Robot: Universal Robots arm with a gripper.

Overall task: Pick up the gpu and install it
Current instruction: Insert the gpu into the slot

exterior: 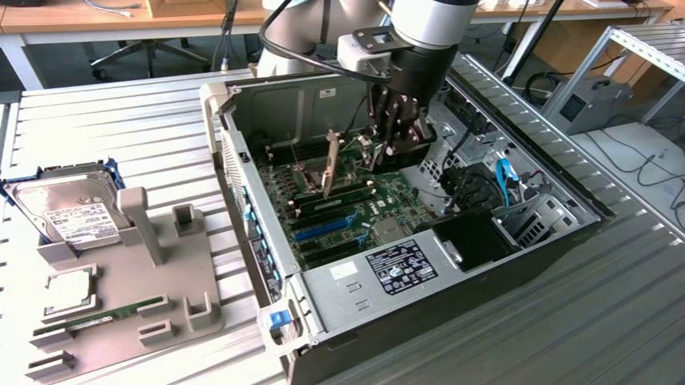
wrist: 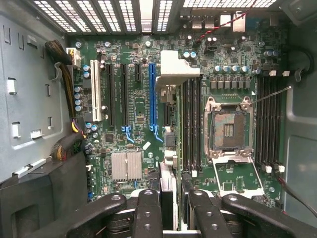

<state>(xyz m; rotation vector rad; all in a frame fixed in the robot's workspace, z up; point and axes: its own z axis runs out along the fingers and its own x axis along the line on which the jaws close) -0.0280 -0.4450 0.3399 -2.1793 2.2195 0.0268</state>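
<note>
1. Standing open in the middle of the exterior view, the black and grey metal computer case (exterior: 230, 120) holds both the claw and the task's thing. The arm's black gripper (exterior: 396, 144) reaches down into it in the upper centre of the frame. It pinches the gpu (exterior: 364, 151), a thin green expansion card held on edge above the green motherboard (exterior: 354, 216).
2. The card runs from the claw towards the exterior view's left. It ends in an upright silver metal bracket (exterior: 332, 160) near the case's rear wall.
3. The case rests on a ribbed grey metal table (exterior: 128, 120). Behind it, along the top of the frame, are wooden desks (exterior: 86, 16), chair legs and loose cables on a grey floor.
4. A grey plastic parts fixture (exterior: 160, 321) sits at the lower left of the frame, well apart from the case. It carries a silver hard drive with a white label (exterior: 75, 212), a square silver processor chip (exterior: 66, 289) and a long narrow green memory stick (exterior: 118, 311).
5. The wrist view looks straight down on the motherboard (wrist: 133, 124). It gives details the exterior view hides:
   - The gripper (wrist: 171, 198) has black fingers (wrist: 147, 208) pressed against either face of the gpu (wrist: 168, 191), which is seen edge-on.
   - The card's bracket (wrist: 176, 69) hangs just beside a long blue slot (wrist: 152, 94).
   - The open silver processor socket (wrist: 228, 129) lies to the card's other side, past the memory slots.
</note>
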